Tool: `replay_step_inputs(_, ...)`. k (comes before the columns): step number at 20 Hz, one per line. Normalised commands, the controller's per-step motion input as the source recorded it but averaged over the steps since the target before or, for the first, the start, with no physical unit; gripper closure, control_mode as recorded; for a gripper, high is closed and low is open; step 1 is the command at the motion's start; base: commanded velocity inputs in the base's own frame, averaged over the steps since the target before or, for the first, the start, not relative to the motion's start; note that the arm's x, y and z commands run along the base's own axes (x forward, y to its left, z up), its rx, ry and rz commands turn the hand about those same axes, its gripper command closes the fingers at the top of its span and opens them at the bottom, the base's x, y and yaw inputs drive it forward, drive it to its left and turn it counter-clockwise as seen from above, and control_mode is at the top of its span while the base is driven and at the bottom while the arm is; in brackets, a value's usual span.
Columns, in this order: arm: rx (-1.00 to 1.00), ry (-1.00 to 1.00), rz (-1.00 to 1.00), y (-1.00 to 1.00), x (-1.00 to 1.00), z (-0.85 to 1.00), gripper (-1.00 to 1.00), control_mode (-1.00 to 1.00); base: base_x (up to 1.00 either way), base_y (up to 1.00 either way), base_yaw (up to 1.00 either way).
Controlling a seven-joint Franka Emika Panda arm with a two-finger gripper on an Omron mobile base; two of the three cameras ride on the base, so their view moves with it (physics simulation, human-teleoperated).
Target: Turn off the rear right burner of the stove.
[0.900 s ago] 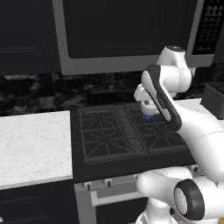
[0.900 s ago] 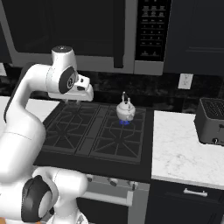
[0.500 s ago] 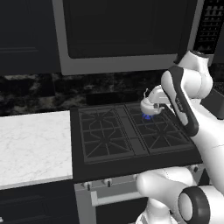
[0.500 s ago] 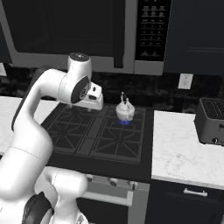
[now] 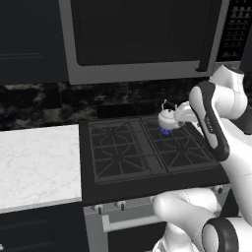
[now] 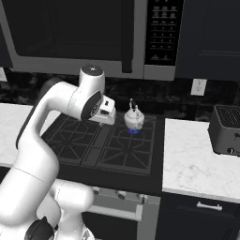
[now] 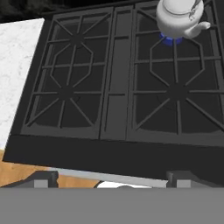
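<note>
The black stove [image 5: 129, 170] [image 6: 82, 157] [image 7: 117, 87] has two cast-iron grates and small knobs [image 6: 121, 194] on its steel front. A blue flame burns at the rear right burner [image 5: 166, 131] [image 6: 133, 131] [image 7: 171, 41], under a little silver-white kettle [image 5: 167, 118] [image 6: 133, 119] [image 7: 177, 16] that stands on it. My gripper [image 6: 108, 117] [image 7: 114, 178] hangs high near the stove's front edge, well in front of the kettle, touching nothing. It is open, its fingertips [image 7: 40, 179] wide apart with nothing between them.
A large steel-framed microwave [image 5: 138, 39] [image 6: 70, 33] hangs low over the stove. White marble counters [image 5: 39, 167] [image 6: 197, 159] flank it. A dark toaster [image 6: 226, 131] stands on the right counter, below a wall outlet [image 6: 198, 86].
The arm has swung right across the stove, bringing the hand lower and closer to the kettle. The kettle and the flame have stayed as they were.
</note>
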Motion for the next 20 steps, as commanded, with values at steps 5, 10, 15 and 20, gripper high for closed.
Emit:
replay_step_inputs(5,0.00,-0.01,-0.08,-0.61,-0.29,-0.39,-1.00,-1.00,0.00,0.00,0.00)
replay_step_inputs(10,0.01,-0.02,-0.11,-0.94,-0.60,-0.59,-1.00,-1.00,0.00,0.00,0.00)
replay_step_inputs(15,0.00,-0.04,-0.08,-0.95,-0.69,-0.79,-1.00,-1.00,0.00,0.00,0.00)
replay_step_inputs(20,0.00,-0.11,-0.01,-0.96,-0.87,-0.92,-1.00,-1.00,0.00,0.00,0.00)
